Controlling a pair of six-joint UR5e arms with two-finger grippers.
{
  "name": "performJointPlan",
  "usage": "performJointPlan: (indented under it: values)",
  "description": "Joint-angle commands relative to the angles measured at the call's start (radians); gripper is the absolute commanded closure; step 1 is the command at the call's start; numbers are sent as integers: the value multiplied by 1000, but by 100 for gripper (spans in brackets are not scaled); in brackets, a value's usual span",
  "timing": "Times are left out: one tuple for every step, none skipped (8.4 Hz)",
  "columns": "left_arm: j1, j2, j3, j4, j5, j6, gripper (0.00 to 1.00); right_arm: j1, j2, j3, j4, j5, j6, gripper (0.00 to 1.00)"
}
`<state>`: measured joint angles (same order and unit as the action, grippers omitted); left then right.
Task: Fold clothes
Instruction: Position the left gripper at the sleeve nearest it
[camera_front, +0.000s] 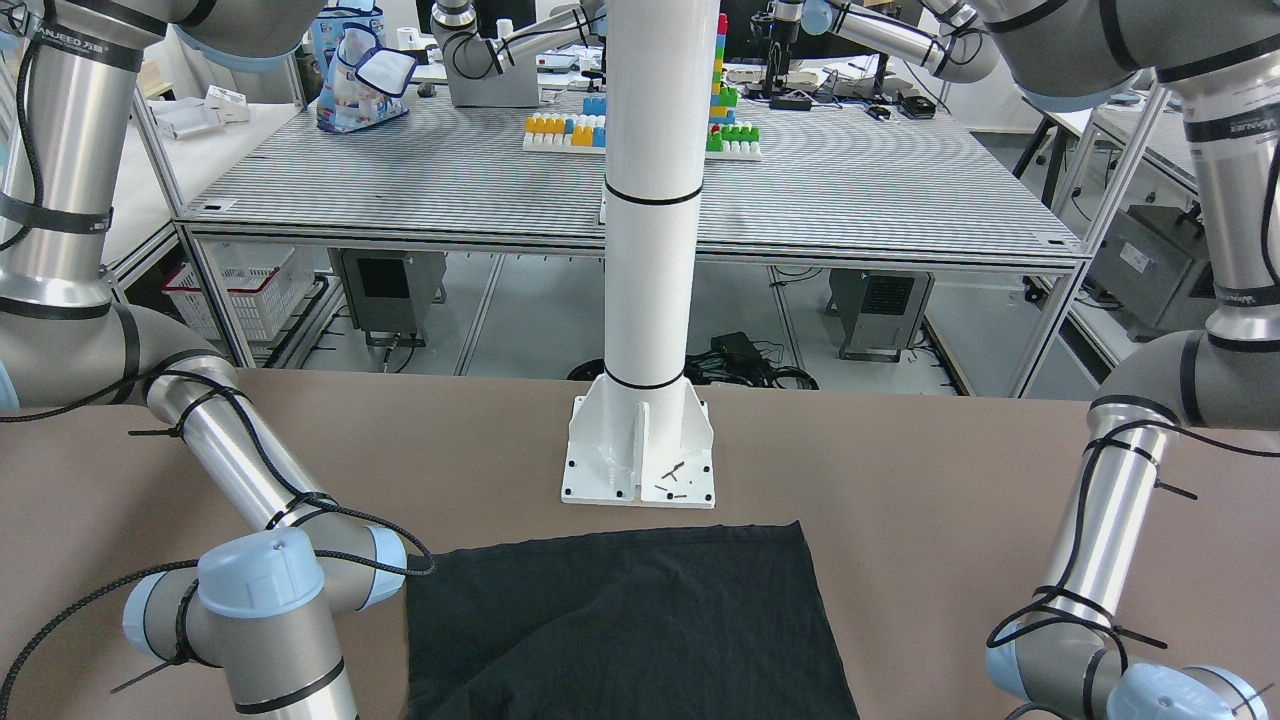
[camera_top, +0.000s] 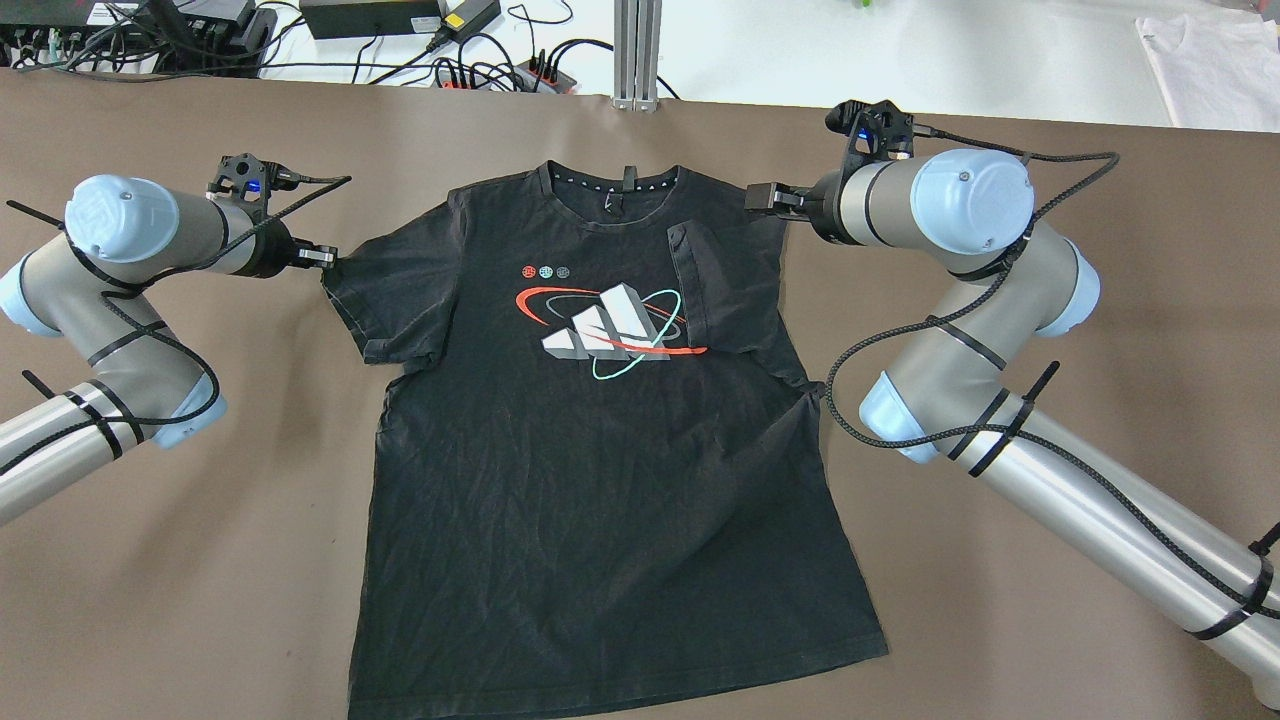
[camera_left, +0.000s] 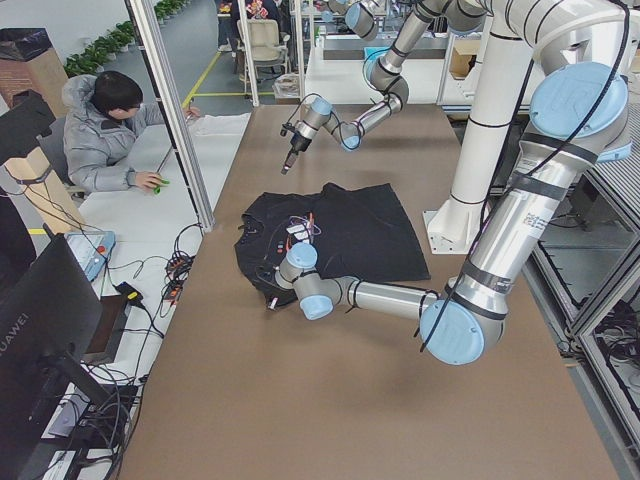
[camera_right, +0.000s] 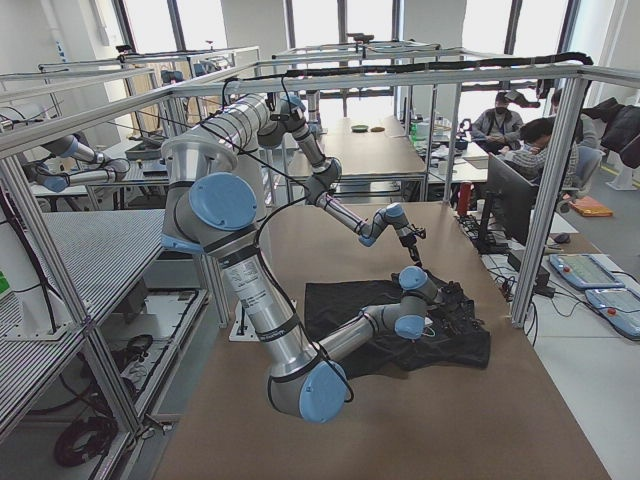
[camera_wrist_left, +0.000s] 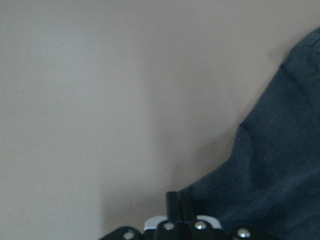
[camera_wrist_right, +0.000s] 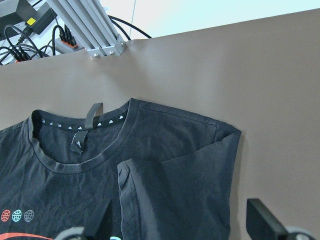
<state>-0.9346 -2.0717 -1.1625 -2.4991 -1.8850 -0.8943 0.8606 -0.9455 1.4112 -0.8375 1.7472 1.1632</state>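
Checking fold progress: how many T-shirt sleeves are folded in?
1: the sleeve by the right gripper, folded over the chest. The sleeve by the left gripper lies spread.

Bare bench lies open beyond each sleeve of the black T-shirt and in a strip between its collar and the far edge, where an aluminium post stands and cables trail. On the robot's side the white pole rises from its base plate just beside the hem, barring the middle. The left end effector, fingers pinched at the left sleeve's edge, sits low on the bench. The right end effector, jaws spread, hangs over the folded-in right sleeve. The left arm and right arm crowd the near flanks.
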Motion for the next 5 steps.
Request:
performJointPlan:
  values:
    - [-1,-22,-3,25,-2,0,100,0,-1,-2,0,0,0,6]
    - [-3,-33,-37,72,-2,0,100,0,-1,-2,0,0,0,6]
    - [-4,-30,-115,154,-2,0,100,0,-1,-2,0,0,0,6]
    - [-3,-33,-208,272,-2,-11,100,0,-3,0,0,0,1,6]
    - [5,-45,-276,383,0,-29,100,0,-3,-2,0,-2,1,6]
